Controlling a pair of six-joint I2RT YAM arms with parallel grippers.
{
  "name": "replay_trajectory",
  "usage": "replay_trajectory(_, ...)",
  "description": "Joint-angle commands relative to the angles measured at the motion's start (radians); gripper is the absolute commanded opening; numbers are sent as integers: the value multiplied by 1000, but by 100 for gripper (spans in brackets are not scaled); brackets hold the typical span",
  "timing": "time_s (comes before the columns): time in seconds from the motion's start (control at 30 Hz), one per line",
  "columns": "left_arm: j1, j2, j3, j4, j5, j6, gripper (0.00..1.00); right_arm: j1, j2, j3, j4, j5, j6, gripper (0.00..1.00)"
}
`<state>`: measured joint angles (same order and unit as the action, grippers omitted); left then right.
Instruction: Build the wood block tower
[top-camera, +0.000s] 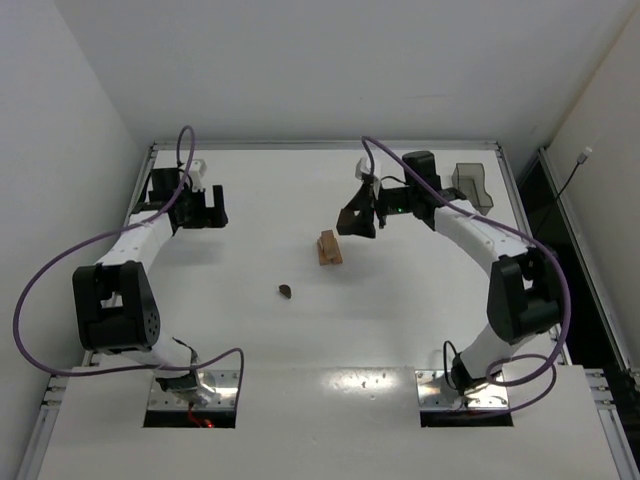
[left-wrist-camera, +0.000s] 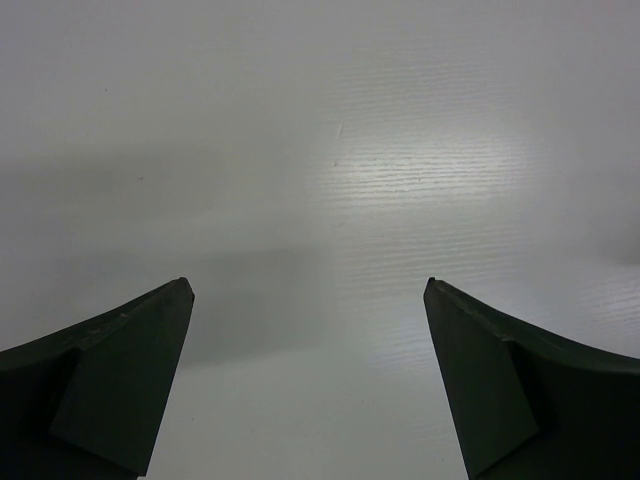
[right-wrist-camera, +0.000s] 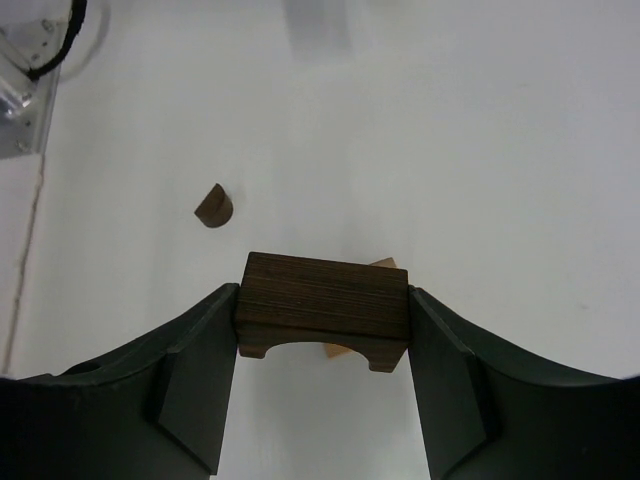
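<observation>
My right gripper (right-wrist-camera: 322, 294) is shut on a dark brown arch-shaped wood block (right-wrist-camera: 325, 300), one finger on each end, held above the table. Behind and below it in the right wrist view, tan wood blocks (right-wrist-camera: 385, 266) peek out. From above, these tan blocks (top-camera: 329, 247) form a short low stack just left of and nearer than the right gripper (top-camera: 358, 222). A small dark brown half-round piece (top-camera: 286, 291) (right-wrist-camera: 214, 206) lies alone on the table, nearer the arms. My left gripper (top-camera: 200, 208) (left-wrist-camera: 308, 283) is open at the far left, over bare table.
A grey translucent tray (top-camera: 470, 187) stands at the back right, behind the right arm. The white table (top-camera: 300, 350) has raised edges at the back and sides. Purple cables loop from both arms.
</observation>
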<state>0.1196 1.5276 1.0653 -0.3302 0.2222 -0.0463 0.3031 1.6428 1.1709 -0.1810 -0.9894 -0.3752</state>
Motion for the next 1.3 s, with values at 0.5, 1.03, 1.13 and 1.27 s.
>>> replay_trajectory(0.5,11,75,88,-18,2,-12,100,-53,311,358,-432,-452,-811,0)
replay_trajectory(1.03,11,123,116,-18,-7,-30,100,-44,422,427,-574,-607,-834,0)
replay_trajectory(1.13,11,123,116,-27,-17,-30,100,-44,433,440,-562,-608,-834,0)
replay_trajectory(1.27,11,123,116,-27,-17,-30,100,-33,457,461,-583,-608,-834,0)
